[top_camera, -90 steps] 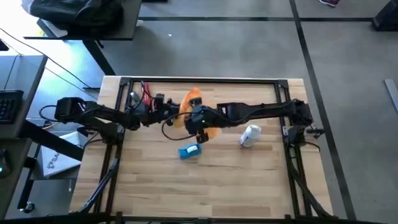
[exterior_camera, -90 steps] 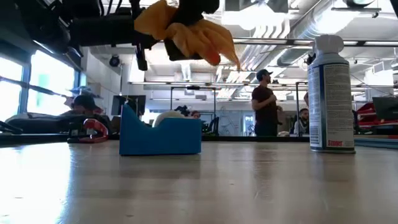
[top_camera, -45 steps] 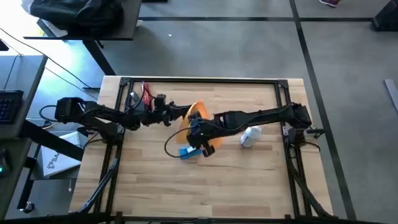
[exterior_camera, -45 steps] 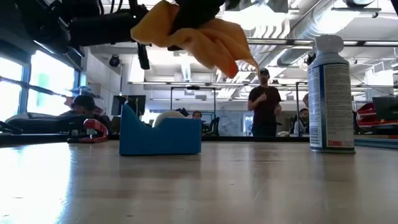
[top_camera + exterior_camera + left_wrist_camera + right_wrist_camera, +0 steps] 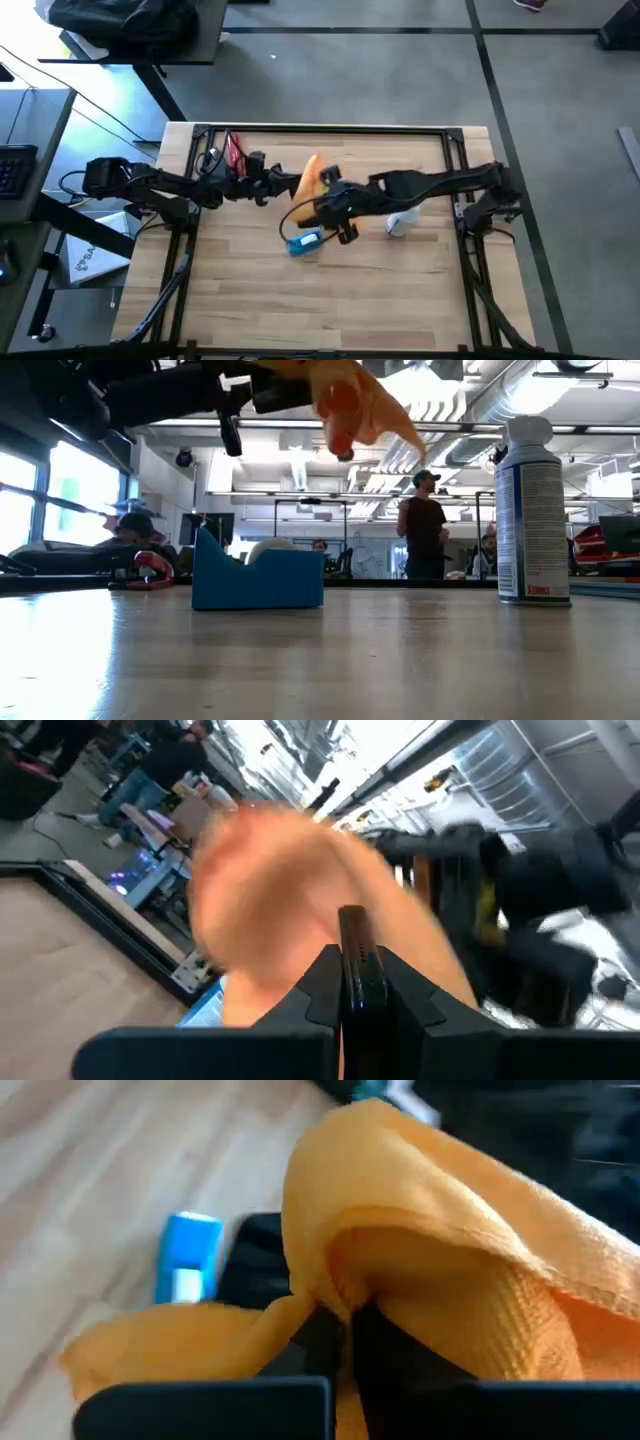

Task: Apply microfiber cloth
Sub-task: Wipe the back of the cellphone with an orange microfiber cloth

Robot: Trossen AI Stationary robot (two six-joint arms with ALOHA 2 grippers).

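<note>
The orange microfiber cloth [image 5: 311, 178] hangs in the air over the middle of the table, bunched in my shut right gripper [image 5: 330, 203], which reaches in from the right. My left gripper [image 5: 283, 186] comes in from the left and stands just beside the cloth, shut on nothing. In the left wrist view the cloth [image 5: 270, 890] fills the space right behind the shut fingers. A loose corner of the cloth [image 5: 350, 405] dangles well above the tabletop. My left gripper holds nothing between its two fingers, and the fingertips are clear of the table. My right gripper pinches a gathered fold of the cloth [image 5: 335, 1295] of several layers. The cloth drapes slack over and around the fingers, lifted clear.
A small blue block [image 5: 304, 242] sits on the table just near of the grippers. A white spray can [image 5: 401, 219] stands upright to the right. A red tool [image 5: 236, 152] lies at the far left. People stand in the room beyond.
My right gripper has swung the cloth toward the table's near edge, then back up and toward the right. The cloth now hangs higher, its loose corner trailing to the right.
</note>
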